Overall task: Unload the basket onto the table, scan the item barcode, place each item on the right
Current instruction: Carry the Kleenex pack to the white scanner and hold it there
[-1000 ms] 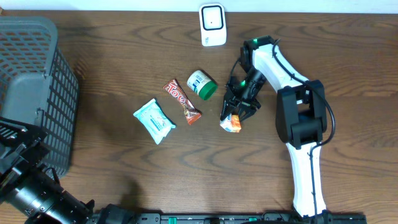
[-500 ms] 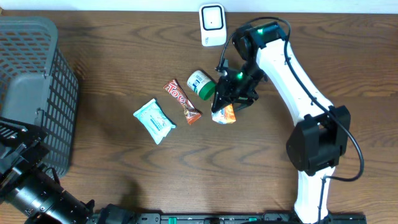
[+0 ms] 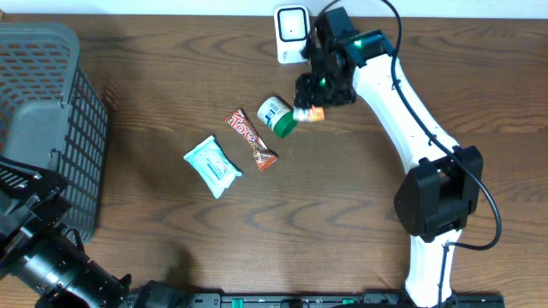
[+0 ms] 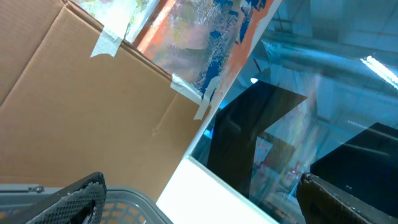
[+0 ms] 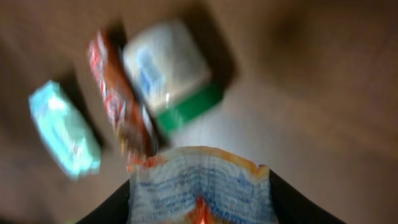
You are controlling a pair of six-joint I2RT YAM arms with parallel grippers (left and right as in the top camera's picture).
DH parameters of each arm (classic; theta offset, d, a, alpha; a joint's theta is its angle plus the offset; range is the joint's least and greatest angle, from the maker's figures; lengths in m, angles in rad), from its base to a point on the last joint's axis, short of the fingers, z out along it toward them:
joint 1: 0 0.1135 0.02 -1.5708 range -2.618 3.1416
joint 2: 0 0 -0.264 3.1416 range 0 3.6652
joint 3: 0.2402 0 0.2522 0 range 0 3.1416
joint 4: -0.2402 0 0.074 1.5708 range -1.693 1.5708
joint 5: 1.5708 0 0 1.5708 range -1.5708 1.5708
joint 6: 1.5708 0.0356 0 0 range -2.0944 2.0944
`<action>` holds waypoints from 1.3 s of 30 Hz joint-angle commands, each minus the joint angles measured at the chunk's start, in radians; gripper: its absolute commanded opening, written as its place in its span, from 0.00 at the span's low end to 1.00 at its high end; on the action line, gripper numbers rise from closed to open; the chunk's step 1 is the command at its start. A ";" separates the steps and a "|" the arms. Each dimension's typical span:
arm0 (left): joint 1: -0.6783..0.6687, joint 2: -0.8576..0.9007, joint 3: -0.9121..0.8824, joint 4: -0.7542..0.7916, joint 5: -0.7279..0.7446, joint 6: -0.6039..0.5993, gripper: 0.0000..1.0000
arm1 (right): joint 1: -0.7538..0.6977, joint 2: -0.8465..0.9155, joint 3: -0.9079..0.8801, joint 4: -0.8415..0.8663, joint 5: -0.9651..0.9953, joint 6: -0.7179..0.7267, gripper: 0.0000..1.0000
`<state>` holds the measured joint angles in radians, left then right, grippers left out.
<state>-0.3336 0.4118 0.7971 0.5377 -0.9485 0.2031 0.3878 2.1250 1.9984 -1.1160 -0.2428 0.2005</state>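
We see right jaws gripping a crinkled orange-and-white packet [image 3: 310, 113] near the white boxy scanner [image 3: 293, 34]; left jaws wide open.

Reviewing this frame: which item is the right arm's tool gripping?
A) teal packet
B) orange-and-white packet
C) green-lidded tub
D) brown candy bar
B: the orange-and-white packet sits clamped in the right tool, held above the table, while the teal packet, brown candy bar and green-lidded tub lie on the wood.
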 commanded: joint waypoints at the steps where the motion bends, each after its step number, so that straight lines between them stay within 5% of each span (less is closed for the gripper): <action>1: 0.005 -0.011 0.007 0.001 -0.002 -0.026 0.98 | 0.003 -0.010 0.014 0.099 0.118 0.023 0.50; 25: 0.005 -0.010 0.007 0.008 -0.002 -0.135 0.98 | 0.002 0.187 0.014 0.991 0.412 0.034 0.50; 28: 0.005 -0.010 0.007 0.008 -0.002 -0.135 0.98 | 0.002 0.245 0.014 1.069 0.443 0.034 0.44; 39: 0.005 -0.009 0.007 0.001 -0.002 -0.135 0.98 | 0.003 0.363 0.014 1.217 0.478 0.035 0.49</action>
<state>-0.3336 0.4118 0.7971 0.5358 -0.9485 0.0772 0.3874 2.4893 1.9999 0.0902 0.2031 0.2310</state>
